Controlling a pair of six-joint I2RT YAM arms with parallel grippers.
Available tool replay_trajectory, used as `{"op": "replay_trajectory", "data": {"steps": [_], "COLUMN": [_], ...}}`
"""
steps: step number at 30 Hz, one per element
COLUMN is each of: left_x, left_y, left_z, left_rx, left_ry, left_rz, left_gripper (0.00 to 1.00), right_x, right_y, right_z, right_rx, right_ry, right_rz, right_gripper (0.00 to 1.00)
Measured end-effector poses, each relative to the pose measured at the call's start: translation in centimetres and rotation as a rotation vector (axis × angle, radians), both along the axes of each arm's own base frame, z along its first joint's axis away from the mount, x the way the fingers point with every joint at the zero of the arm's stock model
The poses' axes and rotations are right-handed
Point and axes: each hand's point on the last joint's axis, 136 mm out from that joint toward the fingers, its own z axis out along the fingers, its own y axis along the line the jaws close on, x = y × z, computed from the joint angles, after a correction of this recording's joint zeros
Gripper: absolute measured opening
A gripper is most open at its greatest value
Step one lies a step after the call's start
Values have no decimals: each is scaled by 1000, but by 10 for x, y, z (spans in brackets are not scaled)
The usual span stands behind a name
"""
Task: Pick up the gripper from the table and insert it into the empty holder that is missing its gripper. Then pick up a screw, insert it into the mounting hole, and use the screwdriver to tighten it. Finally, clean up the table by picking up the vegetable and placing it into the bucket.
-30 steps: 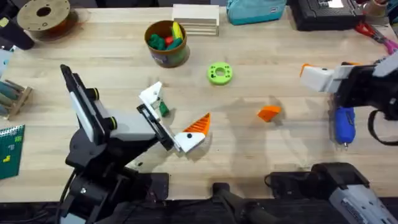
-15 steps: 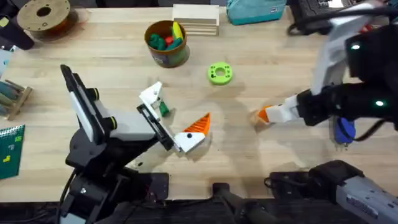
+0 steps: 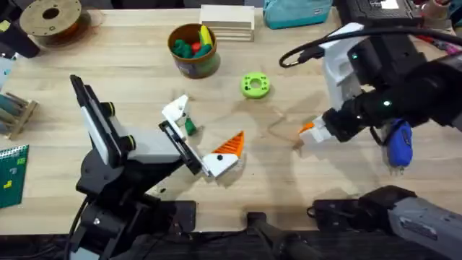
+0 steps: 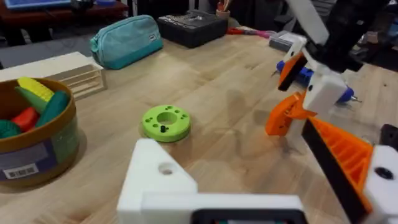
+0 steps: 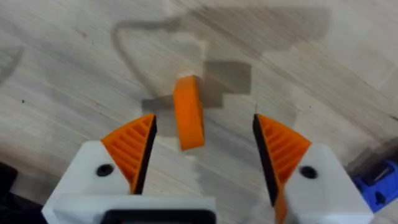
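Since 1 s ago the right arm swung in from the far right edge and came down over the loose orange gripper (image 5: 188,112); right tool (image 5: 203,152) now straddles it, jaws wide, pads either side, not touching yet. Left arm hasn't moved: left tool (image 3: 193,139) parked mid-tabletop, wide, nothing in it, w/ the empty holder (image 3: 175,112) bare white on one side and an orange tip on the other.

Doing it well (my read): piece lies on the wood roughly midway btwn the pads, long axis running along the jaws, so drop a touch lower, keep centred, then close slow. It's a thin wedge, likely to tip or skate if one pad lands first.

Screwdriver (image 3: 399,143) lies just beside the right arm. Vegetable (image 3: 189,126) sits by the holder. Bucket (image 3: 193,50) at the back, toys in it.

Tabletop (image 3: 289,188) is pale wood planks, matte. Around: green ring (image 3: 254,85), teal pouch (image 4: 126,40), filament spool (image 3: 50,16), wood block (image 3: 227,23).
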Motion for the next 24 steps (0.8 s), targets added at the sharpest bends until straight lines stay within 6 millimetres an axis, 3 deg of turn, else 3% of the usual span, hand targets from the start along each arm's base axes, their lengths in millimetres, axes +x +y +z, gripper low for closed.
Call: {"op": "replay_trajectory", "data": {"steps": [4, 5, 12, 16, 24], "left_x": [0, 0, 0, 0, 0], "left_y": [0, 0, 0, 0, 0], "left_z": [0, 0, 0, 0, 0], "left_rx": [0, 0, 0, 0, 0], "left_ry": [0, 0, 0, 0, 0], "left_rz": [0, 0, 0, 0, 0], "left_gripper": [987, 987, 987, 987, 987], "right_x": [1, -2, -5, -5, -3], "right_y": [6, 10, 10, 9, 10], "right_z": [-4, -5, -5, -4, 4], "right_rx": [-2, 8, 7, 5, 17], "right_ry": [11, 19, 31, 35, -7], "right_rz": [30, 46, 50, 53, 61], "right_gripper": [669, 461, 276, 27, 21]}}
